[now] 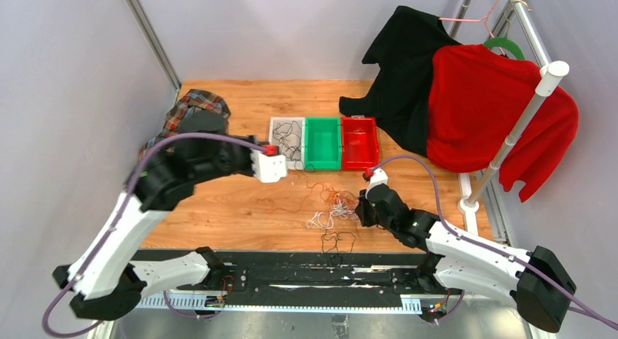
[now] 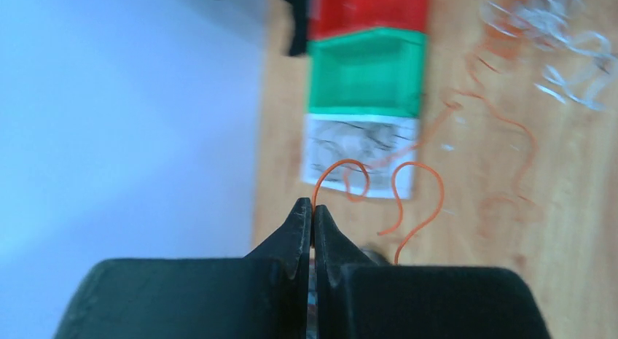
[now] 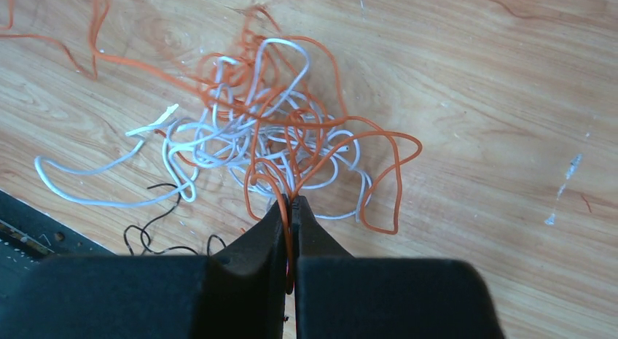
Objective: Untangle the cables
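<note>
Cables (image 3: pixel 277 135): thin glossy loops, tangled (we see no single axis).
Left gripper (image 2: pixel 313 208): pinches 1 orange strand (image 2: pixel 342 162).
Right gripper (image 3: pixel 291 204): pinches orange loop (image 3: pixel 397 200).

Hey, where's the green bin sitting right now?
In the top view, the green bin sits on the table toward its far edge, between the white tray of black wires on its left and the red bin on its right.
</note>
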Motion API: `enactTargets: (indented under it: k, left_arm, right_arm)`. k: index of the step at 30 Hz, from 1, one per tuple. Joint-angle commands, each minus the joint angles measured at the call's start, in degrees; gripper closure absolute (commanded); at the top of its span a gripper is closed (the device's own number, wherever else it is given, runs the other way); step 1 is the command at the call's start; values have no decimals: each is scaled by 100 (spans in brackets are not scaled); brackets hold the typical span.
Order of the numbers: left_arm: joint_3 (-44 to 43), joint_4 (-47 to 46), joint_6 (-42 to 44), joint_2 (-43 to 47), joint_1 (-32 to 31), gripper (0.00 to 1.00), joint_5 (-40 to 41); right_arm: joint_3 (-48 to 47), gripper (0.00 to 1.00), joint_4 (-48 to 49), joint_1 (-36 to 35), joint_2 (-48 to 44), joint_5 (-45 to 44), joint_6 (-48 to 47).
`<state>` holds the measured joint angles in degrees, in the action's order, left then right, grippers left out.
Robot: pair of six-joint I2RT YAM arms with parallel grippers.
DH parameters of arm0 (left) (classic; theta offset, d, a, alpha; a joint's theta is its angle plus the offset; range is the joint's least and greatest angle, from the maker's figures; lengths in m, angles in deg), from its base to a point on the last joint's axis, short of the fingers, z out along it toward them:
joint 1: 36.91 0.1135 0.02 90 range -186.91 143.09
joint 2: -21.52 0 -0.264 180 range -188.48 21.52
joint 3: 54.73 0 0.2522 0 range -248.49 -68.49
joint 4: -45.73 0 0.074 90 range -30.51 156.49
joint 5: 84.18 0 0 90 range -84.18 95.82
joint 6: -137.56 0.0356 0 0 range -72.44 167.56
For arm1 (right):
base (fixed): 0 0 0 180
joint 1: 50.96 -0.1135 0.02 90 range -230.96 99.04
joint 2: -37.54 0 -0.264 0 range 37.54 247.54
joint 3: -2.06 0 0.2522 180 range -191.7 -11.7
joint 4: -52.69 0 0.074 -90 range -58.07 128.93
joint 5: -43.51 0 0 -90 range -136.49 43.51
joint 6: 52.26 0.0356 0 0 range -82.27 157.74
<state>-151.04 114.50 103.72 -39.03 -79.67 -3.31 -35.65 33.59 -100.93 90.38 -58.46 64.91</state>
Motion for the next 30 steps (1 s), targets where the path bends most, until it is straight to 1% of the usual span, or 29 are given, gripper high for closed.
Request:
enactTargets:
  k: [1, 2, 4, 8, 10, 12, 16, 19, 22, 25, 27, 30]
  left_arm:
    - [-1112, 54, -285, 306, 31, 100, 860]
    - [-1307, -203, -301, 337, 31, 100, 1025]
    - [-1494, -1153, -264, 451, 27, 100, 1419]
    - [-1524, -2829, 449, 630, 31, 99, 2067]
    - [-1689, -3451, 703, 613, 31, 99, 2360]
    - [-1947, -3883, 990, 546, 31, 100, 2581]
    - [-2706, -4508, 1534, 336, 31, 99, 2905]
    - [-3341, -4700, 1853, 102, 27, 100, 2970]
    - [-3860, -4797, 1941, -108, 30, 99, 2929]
    - [-3872, -4887, 2079, -130, 27, 100, 2881]
    - [-3741, -5240, 2250, -104, 31, 99, 2872]
    - [-4062, -5685, 2202, -311, 23, 100, 2874]
  right_arm:
    - [-105, 99, -364, 93, -80, -170, 27]
    - [-59, 99, -367, 89, -74, -180, 66]
    - [11, 99, -432, 89, -36, -186, 125]
    - [94, 99, -668, 93, -2, -228, 251]
    - [132, 99, -727, 89, -10, -289, 282]
    - [155, 99, -802, 93, -34, -320, 333]
    - [154, 99, -900, 93, -43, -357, 329]
    - [79, 99, -1061, 90, -12, -435, 326]
    - [73, 99, -1149, 93, -17, -529, 377]
    - [107, 99, -1240, 92, -72, -731, 530]
    - [104, 99, -1345, 92, -129, -881, 612]
    - [56, 99, -1438, 89, -228, -891, 652]
